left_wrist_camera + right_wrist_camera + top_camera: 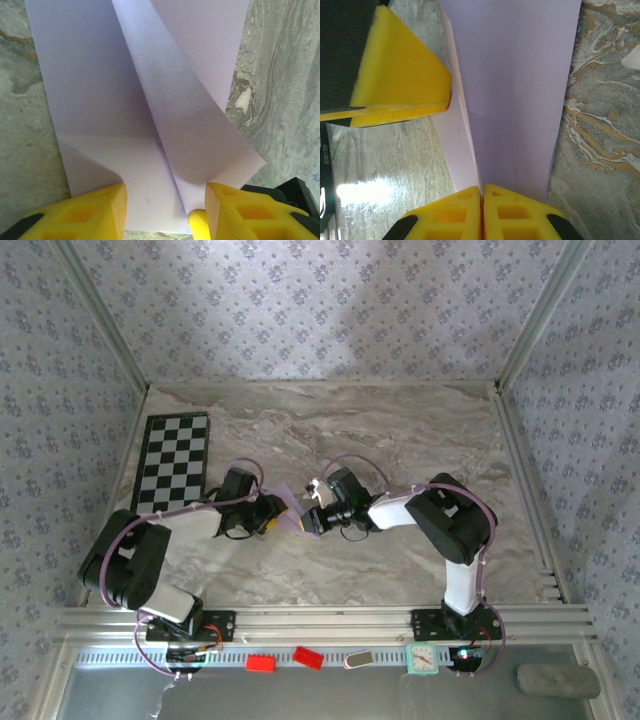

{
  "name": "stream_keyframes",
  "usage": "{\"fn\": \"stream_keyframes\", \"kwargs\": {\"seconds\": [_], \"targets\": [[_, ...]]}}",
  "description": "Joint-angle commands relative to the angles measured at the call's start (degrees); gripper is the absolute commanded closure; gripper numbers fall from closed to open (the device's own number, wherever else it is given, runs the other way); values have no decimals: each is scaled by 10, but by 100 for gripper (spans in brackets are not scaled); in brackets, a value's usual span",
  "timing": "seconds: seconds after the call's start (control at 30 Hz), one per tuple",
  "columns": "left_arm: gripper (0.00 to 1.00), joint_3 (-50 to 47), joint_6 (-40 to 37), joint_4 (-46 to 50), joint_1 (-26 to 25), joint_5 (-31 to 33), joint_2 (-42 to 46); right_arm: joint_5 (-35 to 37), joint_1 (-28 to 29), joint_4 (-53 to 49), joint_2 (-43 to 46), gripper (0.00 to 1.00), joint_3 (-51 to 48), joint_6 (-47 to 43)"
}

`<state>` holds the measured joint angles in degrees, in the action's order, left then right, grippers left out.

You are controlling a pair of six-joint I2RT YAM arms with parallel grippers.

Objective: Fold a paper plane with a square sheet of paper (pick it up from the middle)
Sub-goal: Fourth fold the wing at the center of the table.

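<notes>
The square sheet of thin pale lilac paper (100, 90), partly folded with one flap raised, lies near the middle of the grey marbled worktop (400, 430), clear of its edges. The left arm's yellow fingers (90, 212) stand apart, astride its edge. The right arm's yellow fingers (515, 210) are pressed together on its fold.

Blk/wht arms (455, 525), yellow fingers (95, 212).
</notes>
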<state>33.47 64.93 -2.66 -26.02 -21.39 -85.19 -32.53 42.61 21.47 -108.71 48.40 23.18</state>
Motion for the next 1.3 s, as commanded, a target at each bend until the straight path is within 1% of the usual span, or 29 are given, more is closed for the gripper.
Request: {"fn": "stream_keyframes", "kwargs": {"seconds": [0.0, 0.2, 0.4, 0.67, 0.8, 1.07, 1.27], "targets": [[54, 17, -11, 27, -5, 6, -14, -4, -3, -17, -14, 88, 13, 7], [50, 35, -11, 87, -12, 32, -29, 4, -3, -38, -1, 84, 17, -4], [50, 58, -9, 163, -16, 62, -45, 23, -3, -55, 24, 75, 12, -24], [48, 65, 15, 194, -17, 72, -66, 61, 6, -87, 46, 69, 12, -77], [47, 64, 24, 202, -16, 76, -72, 75, 19, -111, 42, 69, 21, -102], [46, 65, 28, 206, -17, 76, -80, 84, 28, -115, 30, 70, 28, -105], [46, 65, 27, 206, -17, 74, -80, 84, 27, -115, 26, 75, 28, -106]]}}
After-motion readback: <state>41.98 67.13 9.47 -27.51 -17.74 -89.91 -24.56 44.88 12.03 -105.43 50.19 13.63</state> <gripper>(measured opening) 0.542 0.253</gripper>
